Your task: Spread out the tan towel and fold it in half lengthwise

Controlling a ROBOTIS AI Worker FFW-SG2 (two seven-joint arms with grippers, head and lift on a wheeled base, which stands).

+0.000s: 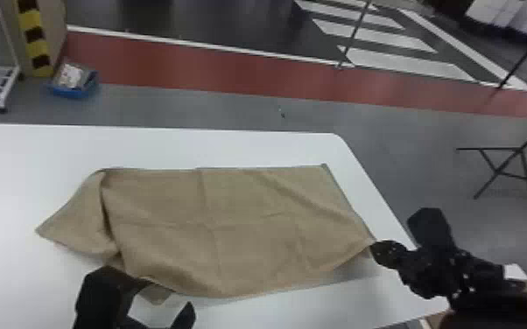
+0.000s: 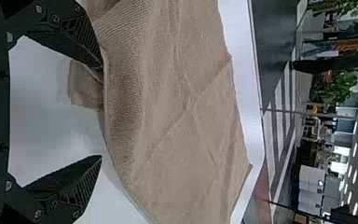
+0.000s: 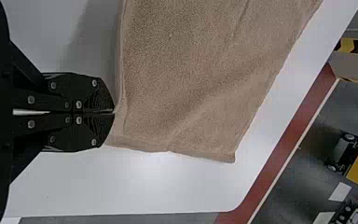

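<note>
- The left gripper (image 1: pixel 174 296) is showing matte black, its fingers (image 2: pixel 51 205) tapering like wedges.
- Fine slanting ridges (image 2: pixel 81 186) are lining their inner faces.
- The right gripper (image 1: pixel 374 246) is matching in black.
- Round silvery screws (image 3: pixel 31 124) are dotting its flat links (image 3: pixel 58 100).
- The right arm (image 1: pixel 499 310) is looking dark and bulky.

The towel (image 1: pixel 249 205) is cloth, rough and fuzzy, with no shine. The tabletop (image 1: pixel 179 146) looks smooth and white. The black fingers (image 2: pixel 70 186) have rough ridges inside.
</note>
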